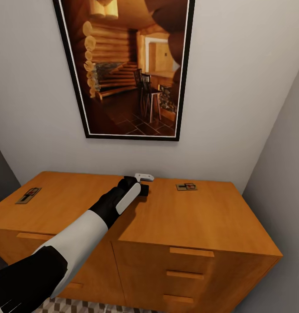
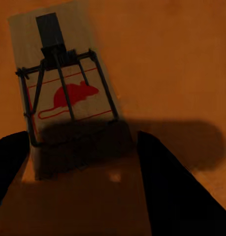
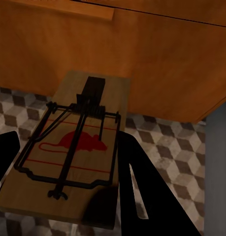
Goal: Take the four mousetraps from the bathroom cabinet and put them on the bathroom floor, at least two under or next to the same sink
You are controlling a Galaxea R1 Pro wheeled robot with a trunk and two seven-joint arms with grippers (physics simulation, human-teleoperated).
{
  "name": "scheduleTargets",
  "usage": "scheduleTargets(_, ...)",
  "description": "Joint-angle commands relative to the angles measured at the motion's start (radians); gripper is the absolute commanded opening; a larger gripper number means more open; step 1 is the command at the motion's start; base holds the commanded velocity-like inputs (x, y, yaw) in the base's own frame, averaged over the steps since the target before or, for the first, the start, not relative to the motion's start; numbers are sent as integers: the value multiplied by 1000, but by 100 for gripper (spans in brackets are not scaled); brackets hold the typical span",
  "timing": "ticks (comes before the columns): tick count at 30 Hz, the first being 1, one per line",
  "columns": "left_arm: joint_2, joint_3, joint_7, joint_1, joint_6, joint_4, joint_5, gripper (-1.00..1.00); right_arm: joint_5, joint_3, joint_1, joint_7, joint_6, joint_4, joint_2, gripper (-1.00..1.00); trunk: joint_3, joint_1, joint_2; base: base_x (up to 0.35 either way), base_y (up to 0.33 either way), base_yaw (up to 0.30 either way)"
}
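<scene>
Orange-wood cabinet [image 1: 197, 226] against a pale wall under a framed log-cabin picture [image 1: 127, 65], with mousetraps on its top and one held over the bathroom floor [image 3: 181, 147].

In the head view the left arm reaches across the cabinet top to its back edge, the left gripper [image 1: 143, 188] low over the wood; the left wrist view shows its two dark fingers [image 2: 172, 187] spread either side of the near end of a mousetrap [image 2: 68, 98] lying flat there, not closed on it. Two more traps lie on the top: one [image 1: 28, 195] near the left end, one [image 1: 186, 187] right of the gripper toward the back. In the right wrist view the right gripper [image 3: 63, 196] pinches a fourth mousetrap [image 3: 73, 147], held in front of the cabinet's drawer fronts above the cube-patterned tiles.
</scene>
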State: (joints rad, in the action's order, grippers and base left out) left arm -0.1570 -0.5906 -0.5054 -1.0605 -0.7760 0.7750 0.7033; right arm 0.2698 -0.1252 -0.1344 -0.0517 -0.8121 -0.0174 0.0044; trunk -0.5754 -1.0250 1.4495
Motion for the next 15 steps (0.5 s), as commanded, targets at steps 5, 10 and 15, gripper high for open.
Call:
scheduleTargets(5, 1, -3, -8, -1, -2, 1, 8, -100, 10, -7, 0, -5, -2, 1, 0, -100, -1, 0, 1, 0, 0, 0)
scheduleTargets(10, 1, -3, -8, -1, -2, 1, 8, -100, 10, -7, -1, -5, -2, 1, 0, -100, -1, 0, 1, 0, 0, 0)
scheduleTargets(15, 1, -3, -8, -1, -2, 1, 8, -100, 10, -7, -1, -5, -2, 1, 0, -100, -1, 0, 1, 0, 0, 0)
